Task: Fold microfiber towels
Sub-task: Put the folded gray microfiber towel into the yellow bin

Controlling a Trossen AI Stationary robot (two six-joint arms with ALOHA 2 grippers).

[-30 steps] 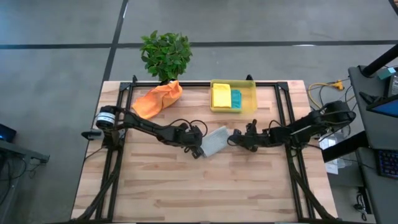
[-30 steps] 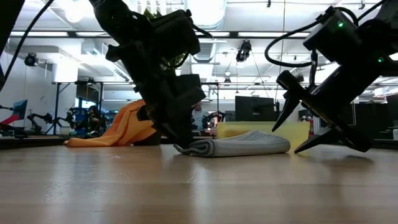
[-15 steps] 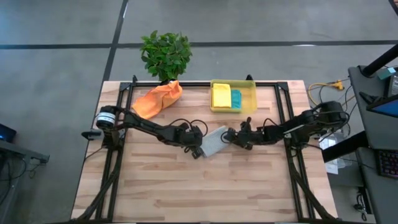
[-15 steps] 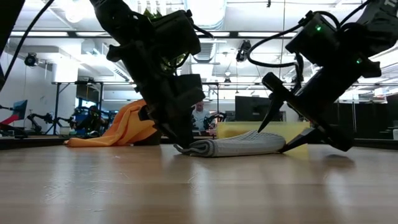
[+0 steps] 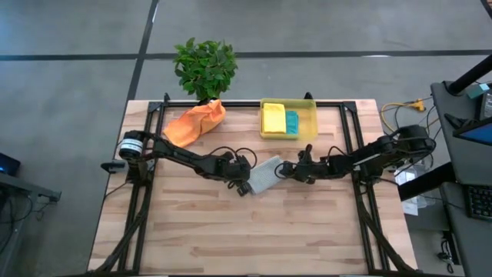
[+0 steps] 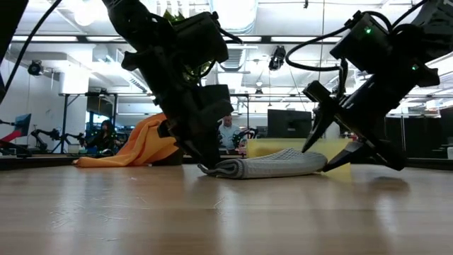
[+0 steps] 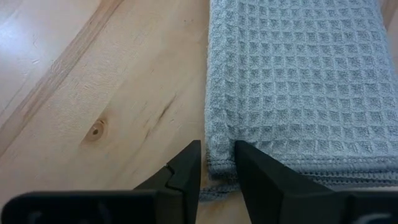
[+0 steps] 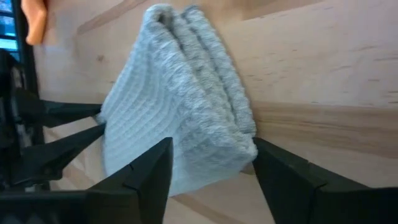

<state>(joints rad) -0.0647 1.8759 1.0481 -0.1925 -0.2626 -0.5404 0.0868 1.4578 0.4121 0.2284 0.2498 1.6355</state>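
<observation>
The right hand just shifted slightly – its spread fingers now straddle the folded grey towel's edge mid-surface, closing. The left hand stays clenched on the opposite corner – next fold looks close.

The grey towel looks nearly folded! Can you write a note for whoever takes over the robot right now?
Left gripper: pinching one edge of the folded grey towel mid-table.
Right gripper: jaws open around the towel's opposite end, not clamped.
Yellow towel and teal towel: folded, in the yellow bin.
Orange towel: crumpled at the table's back, near the plant.
Left to do: finish the grey towel, then fold the orange one.
</observation>
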